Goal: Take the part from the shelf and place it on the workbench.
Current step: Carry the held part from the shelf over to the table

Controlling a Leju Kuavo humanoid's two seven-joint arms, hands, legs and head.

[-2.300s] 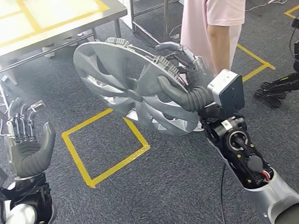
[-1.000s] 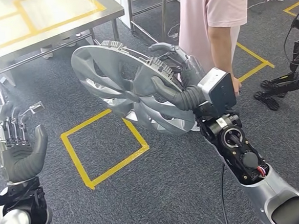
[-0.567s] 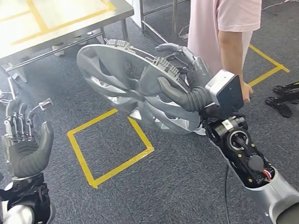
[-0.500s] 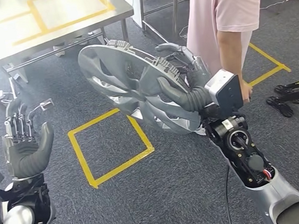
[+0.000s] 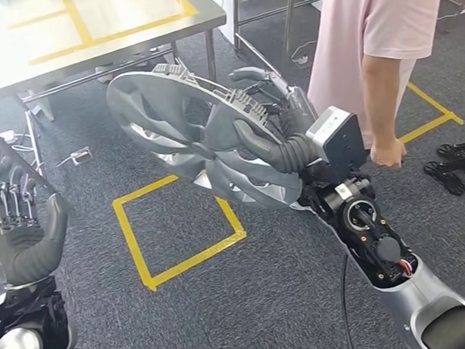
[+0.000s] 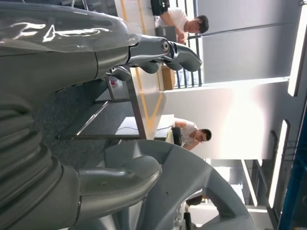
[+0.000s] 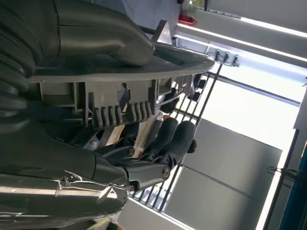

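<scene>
The part is a large silver-grey wheel cover (image 5: 191, 133) with curved spokes, held tilted above the carpet. My right hand (image 5: 278, 131) grips its rim, thumb across the face and fingers behind. In the right wrist view the thumb (image 7: 105, 36) presses on the wheel cover's rim (image 7: 145, 67) while the fingers (image 7: 170, 139) curl under it. My left hand (image 5: 23, 233) is raised at the lower left, palm sideways, fingers apart, holding nothing. The left wrist view has the left hand (image 6: 65, 120) with the wheel cover (image 6: 188, 187) beyond it. The steel workbench (image 5: 165, 23) stands at the upper left.
A person in a pink shirt (image 5: 383, 28) stands close at the right, one hand hanging near my right wrist. A yellow taped square (image 5: 179, 226) marks the grey carpet below the part. Table legs (image 5: 210, 52) and cables lie under the workbench. Other people sit far off in the left wrist view.
The camera has shifted, so the whole scene slid rightward. The workbench looms a little closer, and the person's arm now hangs beside my right wrist. My right hand's grip is unchanged.
</scene>
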